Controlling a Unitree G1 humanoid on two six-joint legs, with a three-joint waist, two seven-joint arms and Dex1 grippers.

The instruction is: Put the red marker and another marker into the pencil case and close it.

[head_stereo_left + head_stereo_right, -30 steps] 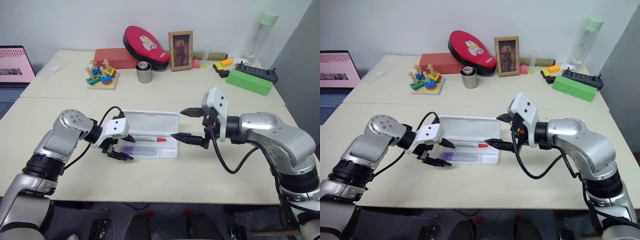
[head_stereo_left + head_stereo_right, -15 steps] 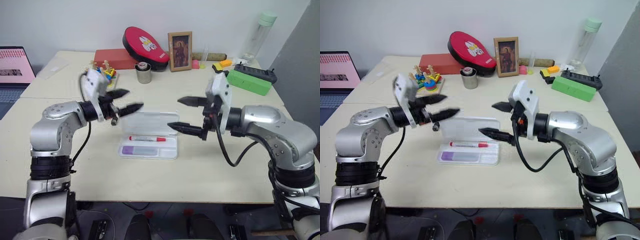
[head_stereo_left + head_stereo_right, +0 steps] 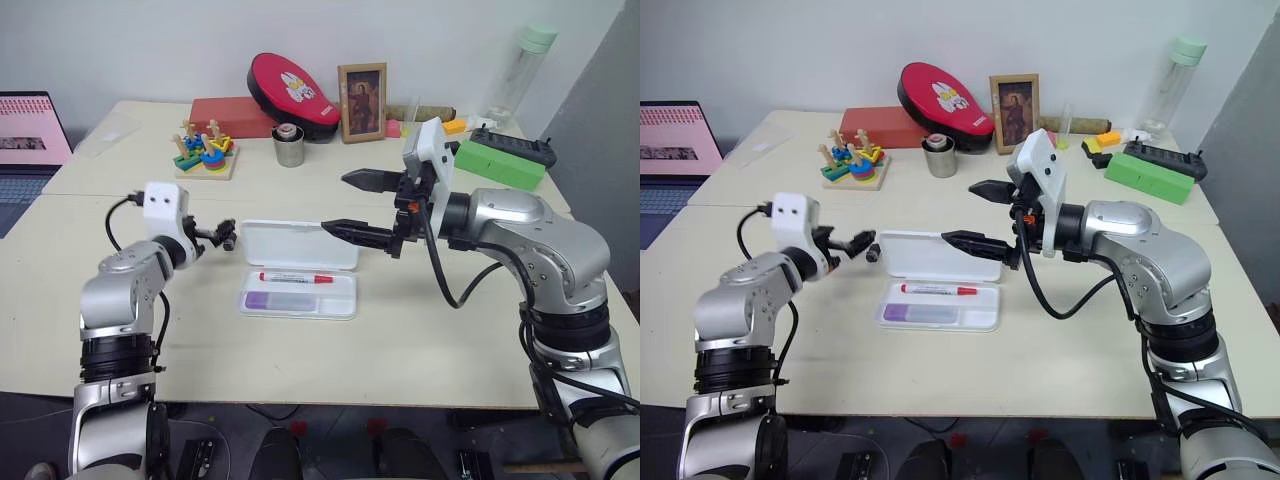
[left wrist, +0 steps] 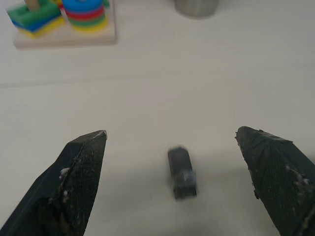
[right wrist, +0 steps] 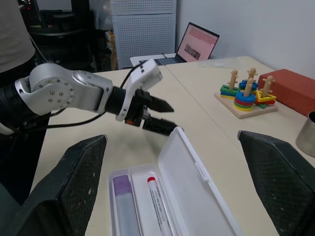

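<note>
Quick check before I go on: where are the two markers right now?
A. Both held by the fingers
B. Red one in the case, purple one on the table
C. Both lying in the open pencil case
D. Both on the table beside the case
C: the red marker and the purple marker lie in the tray of the pencil case, whose lid stands open; both sets of fingers are empty.

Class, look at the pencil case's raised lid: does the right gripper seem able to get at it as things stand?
Probably yes. The right gripper is open and hovers just by the lid's right end, with nothing between them; the left gripper sits off the far end.
</note>
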